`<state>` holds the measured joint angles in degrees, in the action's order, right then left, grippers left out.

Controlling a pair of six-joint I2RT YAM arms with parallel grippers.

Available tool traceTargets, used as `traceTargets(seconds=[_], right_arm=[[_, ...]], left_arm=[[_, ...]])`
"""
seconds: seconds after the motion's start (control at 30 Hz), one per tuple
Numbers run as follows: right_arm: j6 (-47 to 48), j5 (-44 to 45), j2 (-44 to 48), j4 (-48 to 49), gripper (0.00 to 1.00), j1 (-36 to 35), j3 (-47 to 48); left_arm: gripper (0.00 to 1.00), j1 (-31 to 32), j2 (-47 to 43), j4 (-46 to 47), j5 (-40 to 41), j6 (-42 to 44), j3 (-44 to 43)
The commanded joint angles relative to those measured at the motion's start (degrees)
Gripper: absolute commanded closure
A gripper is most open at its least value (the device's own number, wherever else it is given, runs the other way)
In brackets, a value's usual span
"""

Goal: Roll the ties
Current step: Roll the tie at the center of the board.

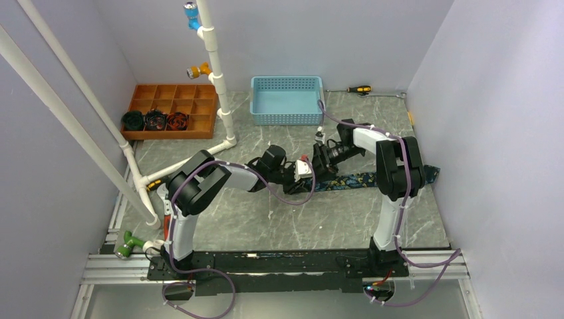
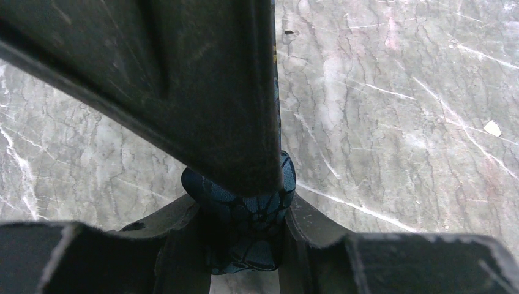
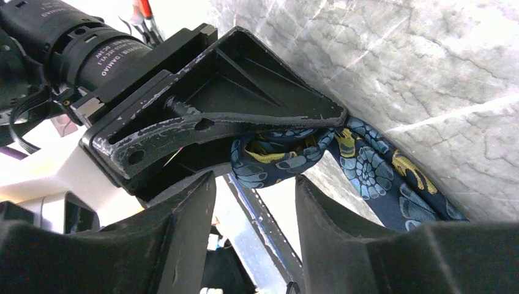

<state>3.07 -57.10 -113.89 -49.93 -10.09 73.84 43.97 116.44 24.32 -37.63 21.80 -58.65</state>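
One tie (image 1: pixel 362 179) in left pincer (image 2: pixel 242 214)

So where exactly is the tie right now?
In the top view the tie lies right of centre on the table, passing under the right arm. Its bunched end is pinched in the left gripper, beside the right gripper.

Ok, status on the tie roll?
Left gripper shut on rolled end of tie. Right gripper open beside it. Rest of tie flat on table. Nothing blocking.
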Motion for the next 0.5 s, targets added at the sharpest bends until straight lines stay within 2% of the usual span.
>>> traceTargets(seconds=[0.0,0.07,0.1,0.17,0.23,0.3,0.47], right_arm=[[0.73,2.06,-0.04,0.52,0.5,-2.02,1.43],[-0.21,4.19,-1.28,2.03,0.59,-2.31,1.46],[-0.54,5.73,-1.95,2.56,0.66,-2.23,1.5],[-1.05,8.57,-3.14,3.26,0.87,-1.86,1.61],[-1.48,11.49,-4.06,3.47,1.0,-1.06,1.57],[-0.57,13.4,-5.27,2.81,1.0,-0.45,1.88],[0.24,19.32,-6.95,3.2,1.0,0.15,1.7]], left_arm=[[0.71,-0.58,5.0,-16.76,6.32,2.24,2.65],[0.7,-0.58,5.03,-17.21,6.08,2.35,2.2],[0.7,-0.57,5.04,-17.25,5.9,2.49,2.15],[0.69,-0.55,4.83,-17.29,5.64,2.82,2.35],[0.68,-0.66,4.64,-17.37,5.44,3.01,2.48],[0.63,-1.02,4.57,-17.17,4.85,2.85,2.71],[0.38,-2.43,3.65,-14.07,2.69,1.44,3.45]])
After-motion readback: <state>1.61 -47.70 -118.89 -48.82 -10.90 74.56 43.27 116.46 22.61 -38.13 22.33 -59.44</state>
